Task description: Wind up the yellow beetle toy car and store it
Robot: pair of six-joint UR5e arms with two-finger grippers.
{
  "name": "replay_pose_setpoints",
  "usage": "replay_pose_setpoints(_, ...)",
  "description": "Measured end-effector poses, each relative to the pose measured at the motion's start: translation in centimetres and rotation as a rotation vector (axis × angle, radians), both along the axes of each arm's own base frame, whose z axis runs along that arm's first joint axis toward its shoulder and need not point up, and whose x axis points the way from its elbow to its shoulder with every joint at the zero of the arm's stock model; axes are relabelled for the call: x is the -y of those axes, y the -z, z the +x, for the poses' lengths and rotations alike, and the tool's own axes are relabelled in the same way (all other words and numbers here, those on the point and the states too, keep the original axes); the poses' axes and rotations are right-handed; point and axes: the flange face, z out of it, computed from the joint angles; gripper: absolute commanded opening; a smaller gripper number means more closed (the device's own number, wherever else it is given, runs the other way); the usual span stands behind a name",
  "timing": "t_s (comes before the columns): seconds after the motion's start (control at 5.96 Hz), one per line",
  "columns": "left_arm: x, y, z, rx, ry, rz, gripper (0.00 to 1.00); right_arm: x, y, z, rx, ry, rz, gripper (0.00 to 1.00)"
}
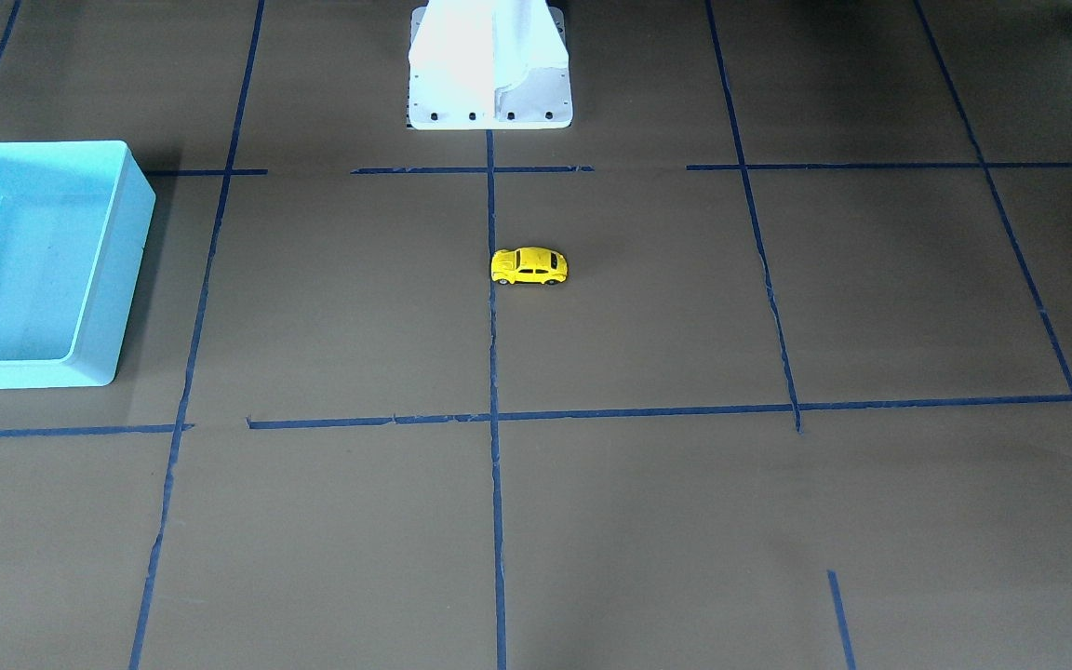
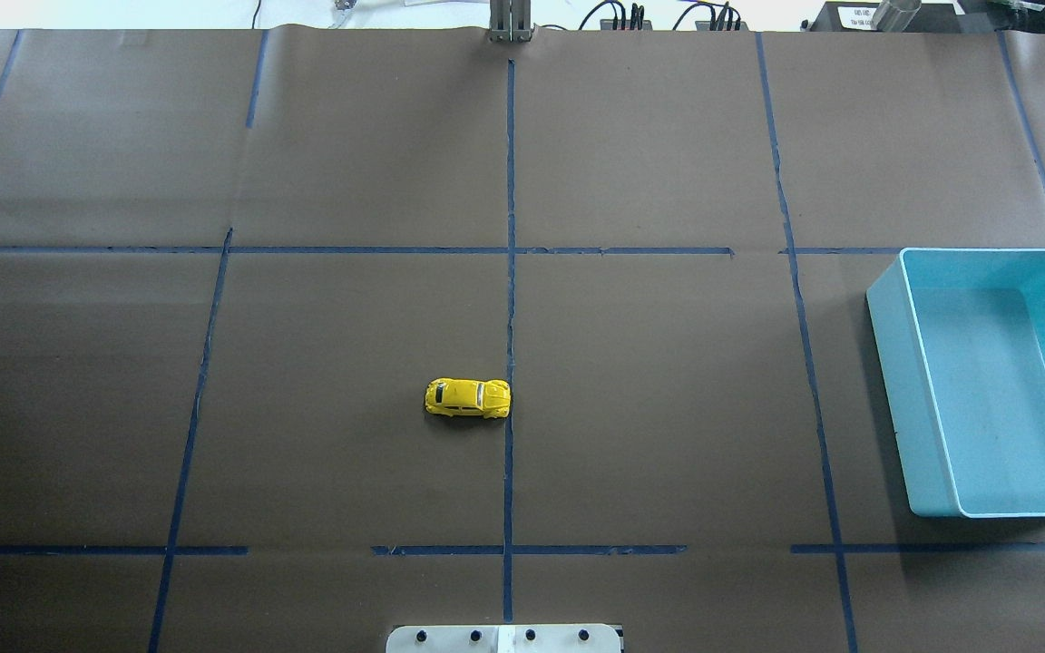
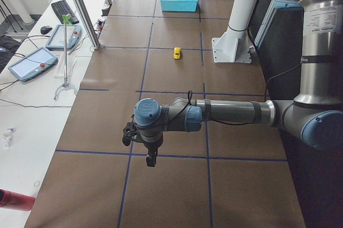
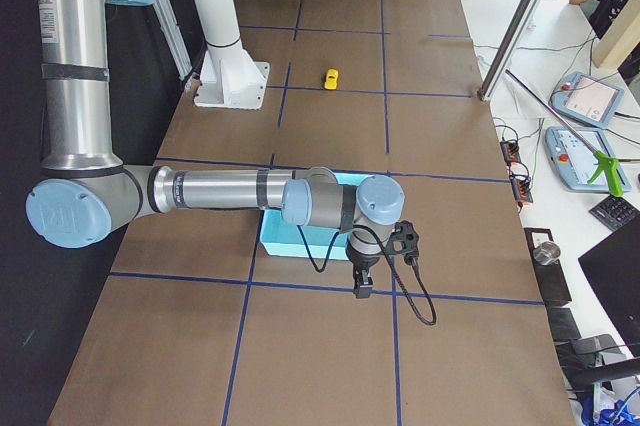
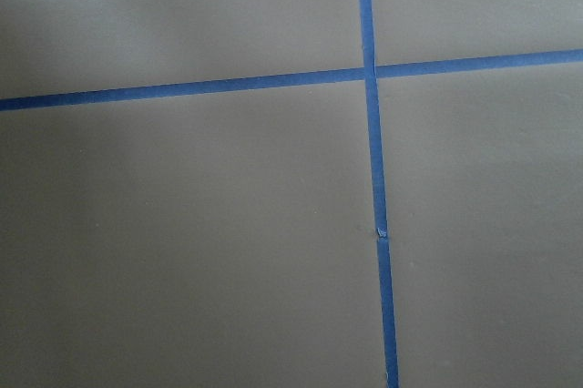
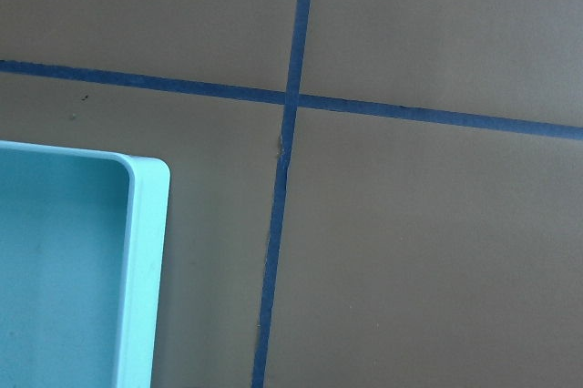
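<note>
The yellow beetle toy car stands on its wheels near the middle of the brown table, beside the centre tape line. It looks small and far off in both side views. The turquoise bin stands empty on the robot's right side. My left gripper hangs over the table's left end, far from the car. My right gripper hangs just past the bin's corner. Both show only in side views, so I cannot tell whether they are open or shut.
Blue tape lines split the table into squares. The white robot base stands at the table's near edge. A metal pole and a side desk with tablets are beyond the table's far edge.
</note>
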Motion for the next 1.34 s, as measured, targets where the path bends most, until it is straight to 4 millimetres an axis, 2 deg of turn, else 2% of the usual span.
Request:
replay_pose_setpoints(1.01, 0.2, 1.3, 0.1, -0.006, -0.003, 0.02, 1.0, -0.2, -0.4, 0.0, -0.002, 0.0, -0.008, 1.0)
replay_pose_setpoints(1.17, 0.3, 2.7, 0.5, -0.006, -0.01, 0.043, 1.0, -0.2, -0.4, 0.0, -0.002, -0.001, -0.009, 1.0)
replay_pose_setpoints(1.34, 0.3, 5.7, 1.8, -0.004, -0.041, 0.066, 1.0, -0.2, -0.4, 0.0, -0.002, -0.001, -0.009, 1.0)
